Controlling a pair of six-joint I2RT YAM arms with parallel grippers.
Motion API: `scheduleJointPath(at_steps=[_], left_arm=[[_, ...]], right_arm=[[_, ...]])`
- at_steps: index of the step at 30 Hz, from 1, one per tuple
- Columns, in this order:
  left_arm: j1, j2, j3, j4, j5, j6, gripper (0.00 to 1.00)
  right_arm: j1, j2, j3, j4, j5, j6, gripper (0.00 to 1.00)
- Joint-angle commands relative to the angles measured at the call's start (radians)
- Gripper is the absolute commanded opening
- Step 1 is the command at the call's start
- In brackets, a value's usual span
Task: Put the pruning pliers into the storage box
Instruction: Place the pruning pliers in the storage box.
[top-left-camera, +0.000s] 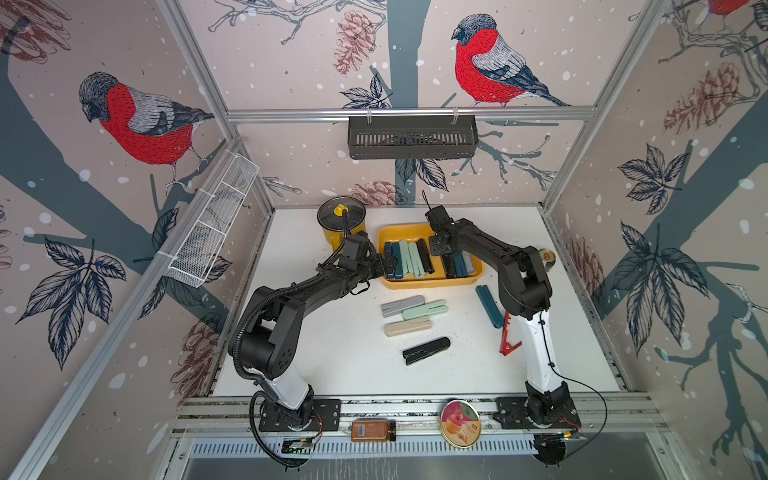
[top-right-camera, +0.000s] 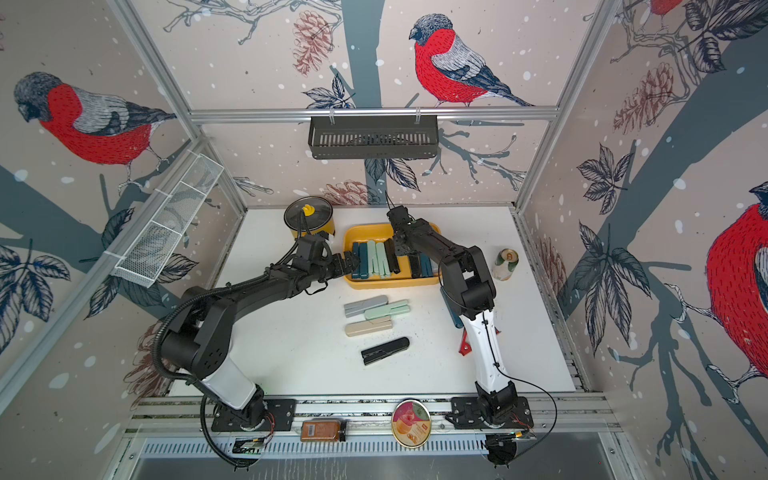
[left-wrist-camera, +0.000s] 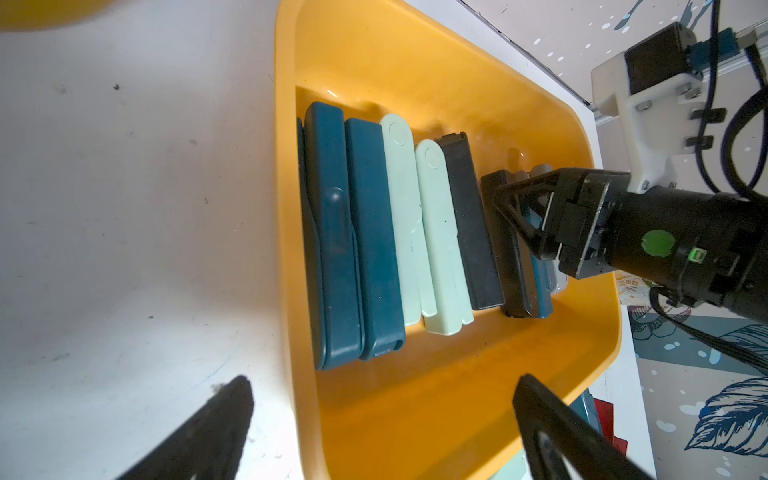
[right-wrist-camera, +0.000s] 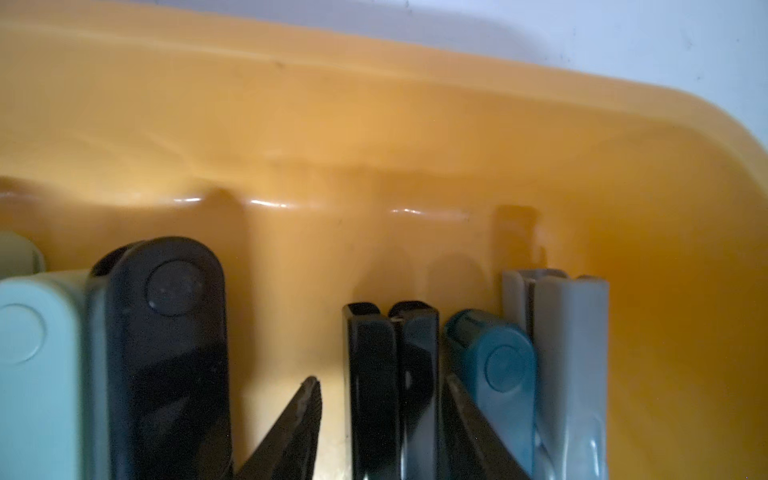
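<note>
I am working the right gripper (top-left-camera: 441, 248) down inside the storage box (top-left-camera: 432, 283), which sits at the desk's (top-left-camera: 332, 353) 12 o'clock side. Its fingers (right-wrist-camera: 297, 419) are released, not clenched. They straddle one black pliers (right-wrist-camera: 392, 353) lying on the box floor, and a strip of yellow floor shows between one finger and the tool. The other finger sits close in between that tool and the teal pliers (right-wrist-camera: 494, 365) beside it. I judge this to be the set-down of the black piece, so the thing to get right is the exit. I would lift straight up along the finger line with no sideways drift, since the finger nearest the teal pliers could drag it or the grey pliers (right-wrist-camera: 569, 332) out of line. The left gripper (top-left-camera: 390, 262) hangs over the box's 9 o'clock end, fingers spread wide and holding nothing. I would keep it there until the right arm clears. Six pliers are left on the desk. Grey (top-left-camera: 402, 305), mint (top-left-camera: 426, 309), beige (top-left-camera: 407, 327) and black (top-left-camera: 426, 350) ones lie at the box's 6 o'clock. A teal (top-left-camera: 489, 305) one and the red toothed one (top-left-camera: 507, 338) lie toward 4 o'clock, beside the right arm.
</note>
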Motion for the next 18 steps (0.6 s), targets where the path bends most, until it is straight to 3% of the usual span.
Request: scheduleJointPath(at_steps=[1, 9, 18], left_arm=[[0.001, 0.004, 0.005, 0.022, 0.005, -0.005, 0.98], [0.001, 0.006, 0.003, 0.026, 0.010, -0.008, 0.98], [0.001, -0.001, -0.002, 0.024, 0.004, -0.007, 0.98]], right_arm=[[0.002, -0.005, 0.002, -0.023, 0.057, -0.020, 0.48], [0.001, -0.013, -0.011, -0.031, 0.079, -0.016, 0.48], [0.005, -0.094, -0.046, 0.019, -0.003, 0.006, 0.53]])
